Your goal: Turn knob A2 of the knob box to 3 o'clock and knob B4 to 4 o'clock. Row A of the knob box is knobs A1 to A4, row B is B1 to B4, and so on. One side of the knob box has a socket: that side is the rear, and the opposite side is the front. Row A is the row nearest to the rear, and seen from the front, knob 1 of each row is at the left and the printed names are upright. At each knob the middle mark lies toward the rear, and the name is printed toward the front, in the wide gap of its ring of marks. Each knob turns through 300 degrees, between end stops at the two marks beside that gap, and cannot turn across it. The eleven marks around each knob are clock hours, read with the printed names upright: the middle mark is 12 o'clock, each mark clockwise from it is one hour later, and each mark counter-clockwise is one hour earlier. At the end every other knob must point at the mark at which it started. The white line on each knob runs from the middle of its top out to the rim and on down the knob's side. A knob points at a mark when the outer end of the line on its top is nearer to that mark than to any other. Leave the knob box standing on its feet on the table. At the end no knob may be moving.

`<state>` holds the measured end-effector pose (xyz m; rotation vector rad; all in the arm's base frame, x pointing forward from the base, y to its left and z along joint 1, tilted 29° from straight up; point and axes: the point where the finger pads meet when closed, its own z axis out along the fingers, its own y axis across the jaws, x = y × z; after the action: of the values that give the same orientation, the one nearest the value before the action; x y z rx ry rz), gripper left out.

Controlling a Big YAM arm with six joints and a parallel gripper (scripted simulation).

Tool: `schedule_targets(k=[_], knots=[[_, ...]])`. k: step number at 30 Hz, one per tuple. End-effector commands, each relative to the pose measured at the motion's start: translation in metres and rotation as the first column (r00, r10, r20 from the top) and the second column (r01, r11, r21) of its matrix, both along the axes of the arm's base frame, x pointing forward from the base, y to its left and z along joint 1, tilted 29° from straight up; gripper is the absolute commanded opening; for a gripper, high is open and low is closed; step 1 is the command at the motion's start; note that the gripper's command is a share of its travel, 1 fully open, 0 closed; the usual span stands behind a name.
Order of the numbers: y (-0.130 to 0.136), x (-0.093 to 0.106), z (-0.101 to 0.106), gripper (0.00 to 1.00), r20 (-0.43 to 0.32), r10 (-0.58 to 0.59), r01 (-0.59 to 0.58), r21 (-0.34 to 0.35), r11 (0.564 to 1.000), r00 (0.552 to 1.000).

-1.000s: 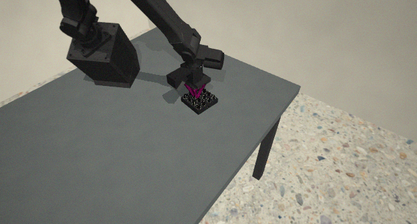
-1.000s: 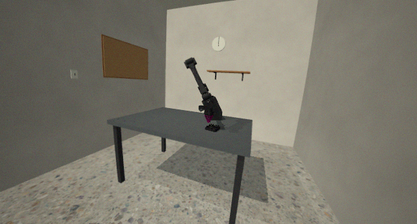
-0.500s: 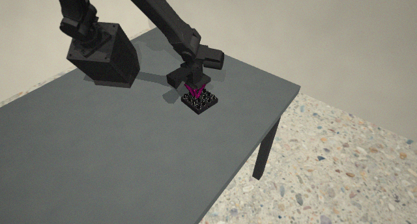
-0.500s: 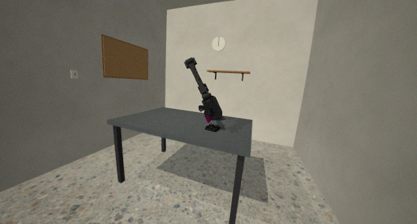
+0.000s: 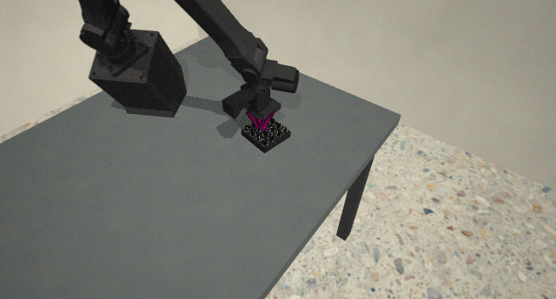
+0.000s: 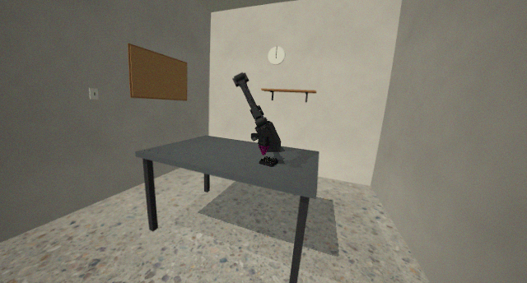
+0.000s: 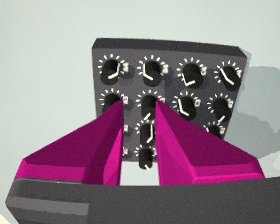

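Observation:
The knob box (image 5: 266, 137) is a small black square box with four rows of black knobs with white lines. It stands flat on the grey table, near the far right edge. It also shows in the exterior view (image 6: 268, 161) and in the wrist view (image 7: 167, 96). My gripper (image 5: 260, 125) has magenta fingers and points down over the box's far-left part. In the wrist view the fingertips stand a narrow gap apart over the second column of knobs from the left. They hold nothing. The printed names are too small to read.
The arm's dark base block (image 5: 139, 73) stands on the table behind and left of the box. The table's right edge (image 5: 382, 134) runs close past the box, with the speckled floor below.

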<state>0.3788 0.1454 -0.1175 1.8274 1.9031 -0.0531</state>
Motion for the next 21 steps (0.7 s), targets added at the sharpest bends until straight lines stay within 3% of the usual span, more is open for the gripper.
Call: schedule_targets(k=[1,14,21], knots=[[0.0027,-0.0049,0.0025,0.18,-0.002,-0.001,0.001,0.002,1.0,1.0],[0.0032,-0.0051,0.0035,0.18,-0.002,0.001,-0.001,0.002,1.0,1.0],[0.0092,-0.0046,0.0107,0.18,-0.054,0.157,-0.159,-0.044,0.986,0.986]])
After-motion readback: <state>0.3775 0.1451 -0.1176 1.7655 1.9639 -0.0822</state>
